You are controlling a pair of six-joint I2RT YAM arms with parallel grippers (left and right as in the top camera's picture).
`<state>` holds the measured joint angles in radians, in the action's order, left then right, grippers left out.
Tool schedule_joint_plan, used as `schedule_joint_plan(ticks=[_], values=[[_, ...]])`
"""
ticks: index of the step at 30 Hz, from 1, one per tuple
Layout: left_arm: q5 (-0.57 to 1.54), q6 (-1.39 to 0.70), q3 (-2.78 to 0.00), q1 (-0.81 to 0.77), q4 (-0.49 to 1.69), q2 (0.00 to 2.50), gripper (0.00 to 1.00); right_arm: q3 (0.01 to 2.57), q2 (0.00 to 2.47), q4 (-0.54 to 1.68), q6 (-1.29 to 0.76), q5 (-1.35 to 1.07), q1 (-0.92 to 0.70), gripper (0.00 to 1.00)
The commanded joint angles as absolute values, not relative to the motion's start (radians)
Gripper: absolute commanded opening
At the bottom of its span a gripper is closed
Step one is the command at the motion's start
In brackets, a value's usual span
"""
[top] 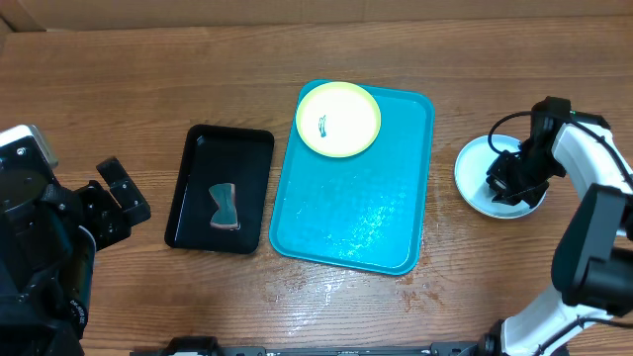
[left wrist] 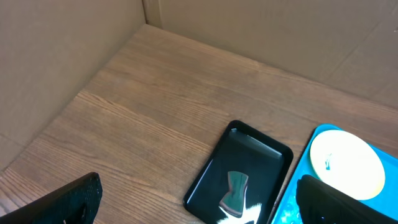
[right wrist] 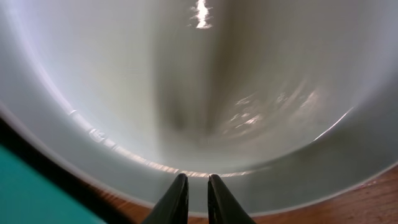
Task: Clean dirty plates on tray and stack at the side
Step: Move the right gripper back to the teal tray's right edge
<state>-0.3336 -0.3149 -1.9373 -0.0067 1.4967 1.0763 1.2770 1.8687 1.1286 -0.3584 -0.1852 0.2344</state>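
Note:
A pale yellow-green plate [top: 341, 117] with a small dark teal smudge lies in the far left corner of the turquoise tray [top: 346, 222]; the left wrist view shows it too [left wrist: 348, 163]. A white-bluish plate [top: 473, 170] rests on the table right of the tray. My right gripper [top: 504, 184] is down over this plate. In the right wrist view its fingertips [right wrist: 198, 180] stand almost shut with a thin gap, both above the plate's inner rim [right wrist: 186, 93], nothing between them. My left gripper [top: 124, 203] hovers wide open at the table's left, holding nothing.
A narrow black tray [top: 198, 158] with a sponge [top: 225, 206] sits just left of the turquoise tray. In the left wrist view the black tray [left wrist: 261, 155] lies between my left fingers. Cardboard walls stand behind the wooden table [top: 119, 89].

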Motion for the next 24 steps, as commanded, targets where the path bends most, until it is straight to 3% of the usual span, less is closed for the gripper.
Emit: schedule_joint_plan(ticks=[1,9,14,19,21,24], values=[[-0.347,-0.329,-1.94,-0.006,1.495,1.073,1.0,1.29,1.742,1.129,-0.249,-0.351,0.224,0.21],[-0.347,-0.329,-1.94,-0.006,1.495,1.073,1.0,1.238,1.659,1.219,-0.136,-0.358,0.025,0.28],[-0.347,-0.329,-1.94,-0.006,1.495,1.073,1.0,1.018,1.659,1.009,-0.31,-0.184,-0.154,0.33],[-0.347,-0.329,-1.94,-0.006,1.495,1.073,1.0,0.849,1.659,0.765,-0.327,-0.176,-0.196,0.35],[-0.347,-0.329,-1.94,-0.006,1.495,1.073,1.0,0.817,1.659,0.72,-0.326,-0.176,-0.196,0.35],[-0.347,-0.329,-1.94,-0.006,1.495,1.073,1.0,0.789,1.66,0.694,-0.311,-0.168,-0.196,0.27]])
